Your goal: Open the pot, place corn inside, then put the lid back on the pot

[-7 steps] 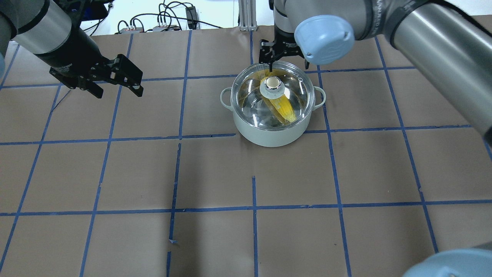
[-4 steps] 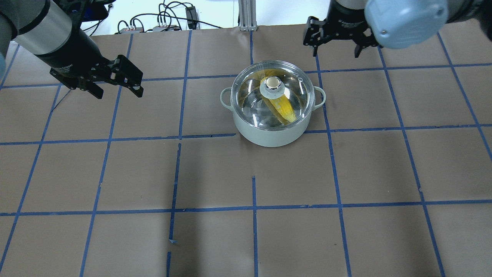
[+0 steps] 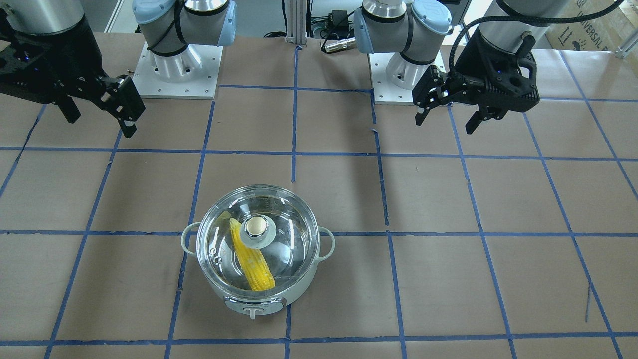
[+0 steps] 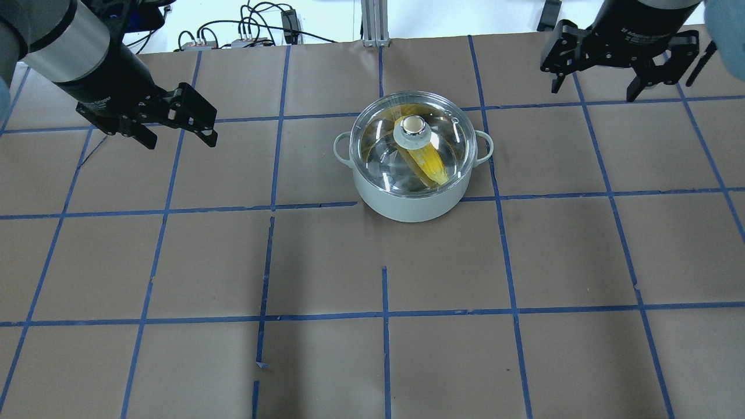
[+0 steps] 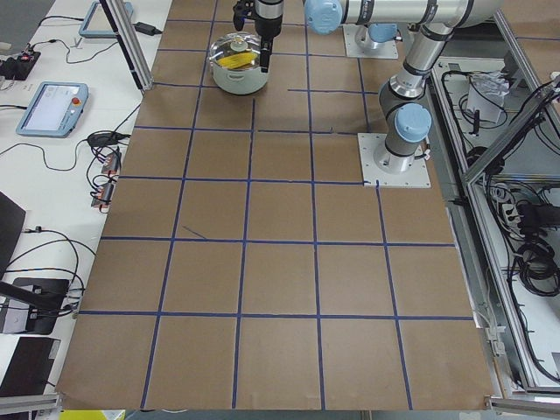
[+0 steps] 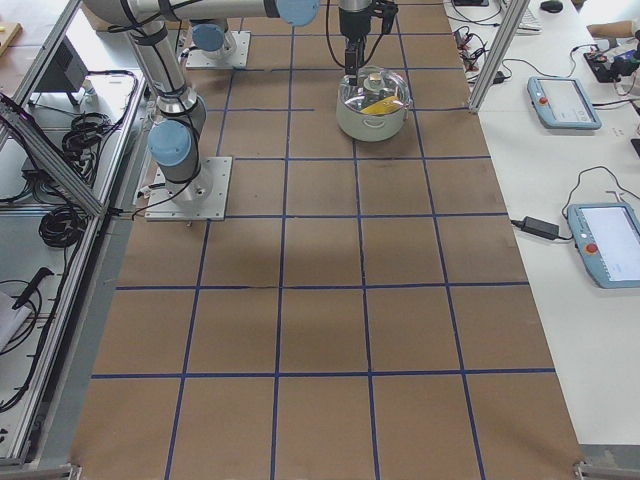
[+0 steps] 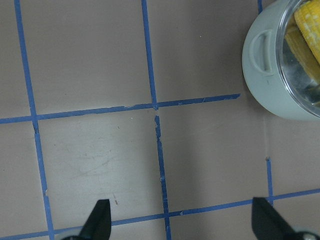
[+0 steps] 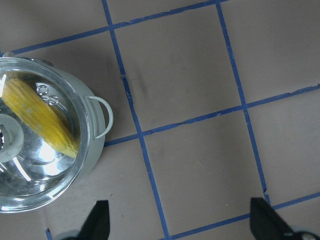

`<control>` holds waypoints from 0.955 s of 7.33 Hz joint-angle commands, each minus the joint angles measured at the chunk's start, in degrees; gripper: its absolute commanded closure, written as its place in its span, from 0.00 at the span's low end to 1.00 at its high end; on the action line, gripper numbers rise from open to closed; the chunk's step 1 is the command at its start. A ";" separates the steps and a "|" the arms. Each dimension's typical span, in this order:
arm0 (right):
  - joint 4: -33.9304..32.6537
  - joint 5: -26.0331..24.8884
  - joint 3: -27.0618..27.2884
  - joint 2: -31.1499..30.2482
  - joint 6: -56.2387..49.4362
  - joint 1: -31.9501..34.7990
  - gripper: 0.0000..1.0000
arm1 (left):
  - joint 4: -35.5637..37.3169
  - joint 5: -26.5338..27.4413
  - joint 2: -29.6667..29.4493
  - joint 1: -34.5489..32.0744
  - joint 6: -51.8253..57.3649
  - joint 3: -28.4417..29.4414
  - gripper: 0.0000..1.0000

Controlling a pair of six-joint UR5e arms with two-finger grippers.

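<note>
Pot (image 4: 407,203): on desk (image 4: 326,262), lid (image 4: 448,125) seated on it.
Corn (image 4: 430,166): inside, under lid.
Left claw (image 4: 180,139): apart, well away from pot.
Right claw (image 4: 592,93): apart, well away from pot.

The overhead camera looks forward and down from the robot's edge of the bench (image 4: 326,262); the front camera faces it from the opposite edge. Two distant cameras look along from either end. The wrist cameras point down, close in — both share the pot (image 7: 265,75).
</note>
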 commanded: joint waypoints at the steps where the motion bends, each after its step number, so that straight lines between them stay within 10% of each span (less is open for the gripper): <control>1: 6.17 0.10 0.69 -1.76 -0.34 -0.64 0.00 | 0.01 0.02 0.00 0.00 0.00 0.00 0.00; 7: 1.03 6.34 1.83 -1.51 -6.84 -0.55 0.00 | 0.10 0.02 0.00 0.00 0.00 -0.18 0.00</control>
